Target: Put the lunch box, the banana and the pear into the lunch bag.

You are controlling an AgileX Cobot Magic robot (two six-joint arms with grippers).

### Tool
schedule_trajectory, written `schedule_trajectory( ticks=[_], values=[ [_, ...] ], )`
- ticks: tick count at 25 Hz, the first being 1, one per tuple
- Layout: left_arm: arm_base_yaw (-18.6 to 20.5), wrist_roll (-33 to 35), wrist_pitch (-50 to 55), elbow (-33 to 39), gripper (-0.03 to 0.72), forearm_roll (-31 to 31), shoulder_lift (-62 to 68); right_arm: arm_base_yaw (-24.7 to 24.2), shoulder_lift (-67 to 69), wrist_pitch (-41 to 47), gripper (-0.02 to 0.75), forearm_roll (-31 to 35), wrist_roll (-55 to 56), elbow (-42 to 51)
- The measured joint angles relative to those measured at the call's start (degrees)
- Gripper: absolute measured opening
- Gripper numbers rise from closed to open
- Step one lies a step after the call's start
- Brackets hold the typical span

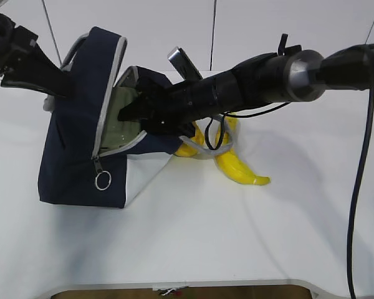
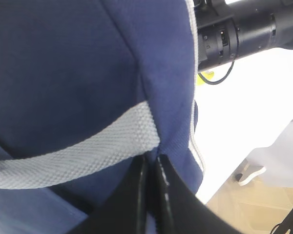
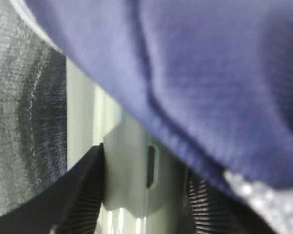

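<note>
Navy fabric of one lunch bag (image 1: 75,156) lying tipped on the white surface (image 1: 237,237), fabric beside grey handle (image 2: 78,151) pinched in left fingers (image 2: 136,195), one lunch box (image 3: 132,180) clamped by right fingers (image 3: 78,195) inside its mouth, one banana (image 1: 240,165) behind, pear unclear.

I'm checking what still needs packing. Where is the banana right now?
In the exterior view the banana lies on the white table, right of centre, just right of the lunch bag and under the right arm.
</note>
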Motion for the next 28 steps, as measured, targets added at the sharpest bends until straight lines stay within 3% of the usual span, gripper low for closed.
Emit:
schedule_trajectory(
  ticks=[16,22,28],
  values=[
    [0.0,0.1,-0.25,0.0,-0.007,0.21,0.88,0.0,0.0,3.69,0.515,-2.52,1.69,-1.33],
    [0.0,0.1,-0.28,0.0,-0.007,1.85,0.88,-1.8,0.0,12.54,0.526,-4.06,1.93,-6.87],
    [0.0,0.1,-0.28,0.0,-0.007,1.85,0.88,-5.36,0.0,22.71,0.528,-13.52,5.64,-14.57]
  ],
)
